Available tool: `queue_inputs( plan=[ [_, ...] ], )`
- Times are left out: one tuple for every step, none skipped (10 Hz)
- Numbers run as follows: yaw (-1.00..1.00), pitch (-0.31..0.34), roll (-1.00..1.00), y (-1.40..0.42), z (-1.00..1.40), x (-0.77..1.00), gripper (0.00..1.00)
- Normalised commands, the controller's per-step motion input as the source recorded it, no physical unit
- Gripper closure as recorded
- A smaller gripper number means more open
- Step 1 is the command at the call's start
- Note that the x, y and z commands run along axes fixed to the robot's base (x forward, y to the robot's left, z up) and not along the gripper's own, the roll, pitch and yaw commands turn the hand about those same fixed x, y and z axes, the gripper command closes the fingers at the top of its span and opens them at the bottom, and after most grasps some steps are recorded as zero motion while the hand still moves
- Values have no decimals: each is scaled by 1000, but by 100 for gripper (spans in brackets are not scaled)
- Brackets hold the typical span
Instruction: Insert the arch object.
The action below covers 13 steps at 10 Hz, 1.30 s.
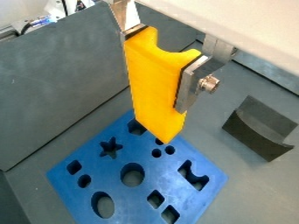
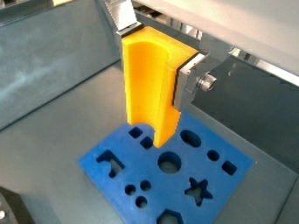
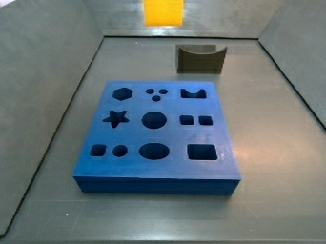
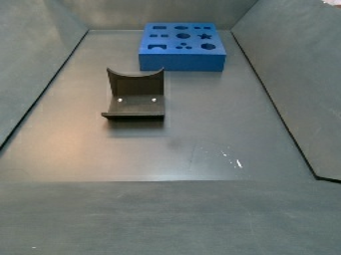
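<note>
My gripper [image 1: 158,61] is shut on the yellow arch piece [image 1: 152,87], which hangs upright between the silver fingers [image 1: 191,83] in both wrist views [image 2: 149,83]. Its curved notch faces sideways. The blue board [image 1: 140,179] with several shaped holes lies on the floor well below it. The arch-shaped hole [image 1: 197,175] shows open in both wrist views [image 2: 111,162] and in a side view [image 3: 193,93]. In that side view only the yellow piece [image 3: 162,11] shows, at the upper edge, high above and beyond the board [image 3: 159,167]. The gripper is out of view in the side view that has the board far off [image 4: 182,60].
The dark fixture [image 3: 200,59] stands on the floor behind the board; it also shows in a wrist view [image 1: 260,127] and in a side view [image 4: 135,96]. Grey sloping walls [image 3: 57,114] enclose the floor on all sides.
</note>
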Motion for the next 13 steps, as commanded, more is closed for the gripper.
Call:
queue_inputs(
  plan=[
    [17, 0, -121, 120, -951, 97, 100],
    [0, 0, -90, 166, -1000, 111, 100],
    [0, 10, -90, 131, -969, 431, 100],
    [-51, 30, -96, 109, -911, 549, 100],
    [-120, 94, -77, 180, -831, 626, 100],
    [-106, 73, -56, 200, -800, 634, 100],
    [-143, 19, -116, 269, -823, 797, 100],
    [-166, 0, -99, 291, -860, 663, 100],
    [-66, 34, 0, 226, -831, 380, 100],
    [11, 27, 106, 74, -460, 54, 100],
    [0, 0, 0, 0, -26, 0, 100],
    [0, 0, 0, 20, -131, 0, 100],
    [0, 6, 183, 69, -280, 231, 100]
  ],
)
